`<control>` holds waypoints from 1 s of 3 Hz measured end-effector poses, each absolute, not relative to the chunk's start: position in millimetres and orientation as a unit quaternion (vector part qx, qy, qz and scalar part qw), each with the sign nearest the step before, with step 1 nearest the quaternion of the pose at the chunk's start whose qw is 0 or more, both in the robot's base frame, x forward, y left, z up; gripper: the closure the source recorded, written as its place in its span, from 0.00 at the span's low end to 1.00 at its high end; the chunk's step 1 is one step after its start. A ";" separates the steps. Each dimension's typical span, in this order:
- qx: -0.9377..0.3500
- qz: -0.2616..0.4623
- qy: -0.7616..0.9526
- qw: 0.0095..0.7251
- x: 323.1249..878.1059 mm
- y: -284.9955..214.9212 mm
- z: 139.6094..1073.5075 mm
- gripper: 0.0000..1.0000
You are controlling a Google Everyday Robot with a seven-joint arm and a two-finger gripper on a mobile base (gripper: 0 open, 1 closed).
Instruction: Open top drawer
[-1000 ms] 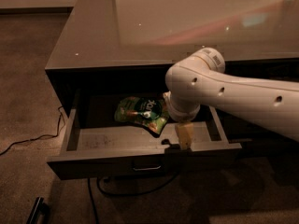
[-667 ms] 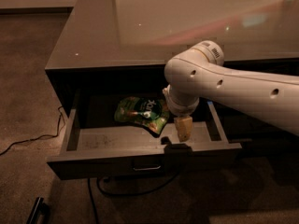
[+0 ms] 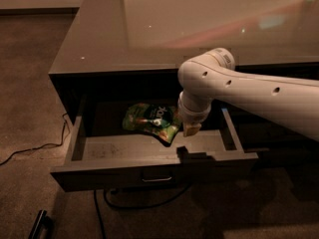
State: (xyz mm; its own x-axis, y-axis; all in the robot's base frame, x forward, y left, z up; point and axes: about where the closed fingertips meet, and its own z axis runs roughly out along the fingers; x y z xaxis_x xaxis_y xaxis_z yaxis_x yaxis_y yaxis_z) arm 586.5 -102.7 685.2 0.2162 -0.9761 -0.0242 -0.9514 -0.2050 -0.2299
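Note:
The top drawer point(image 3: 149, 171) is pulled out from under the glossy countertop, its dark flat front toward me with a small bar handle point(image 3: 157, 178) at centre. Its lighter grey scuffed floor point(image 3: 109, 151) and low side walls show. A green snack bag point(image 3: 152, 121) lies inside, toward the back middle. My white arm point(image 3: 234, 91) reaches in from the right. My gripper point(image 3: 191, 129) hangs over the drawer's inside, just right of the bag and a little behind the front wall. It touches neither the handle nor the front.
The wide glossy countertop point(image 3: 199, 29) spans the back. A thin cable point(image 3: 30, 151) lies on the carpet at left and more cables point(image 3: 139, 203) loop under the drawer. A dark bar-shaped object point(image 3: 40, 225) lies on the floor at bottom left.
The gripper has moved down and drawn back a little from the drawer's front wall. The drawer stays pulled out as before, and the bag has not moved.

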 end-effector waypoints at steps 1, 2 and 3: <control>-0.767 -0.036 0.635 0.091 591.1 -107.9 664.9 0.77; -0.759 -0.004 0.649 0.059 583.9 -109.2 634.4 0.99; -0.754 0.002 0.656 0.042 564.0 -107.0 624.3 1.00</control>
State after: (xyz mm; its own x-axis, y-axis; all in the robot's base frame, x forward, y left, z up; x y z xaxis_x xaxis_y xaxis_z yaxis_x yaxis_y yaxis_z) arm 564.0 -107.0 624.3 0.1390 -0.9886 -0.0577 -0.9889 -0.1356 -0.0601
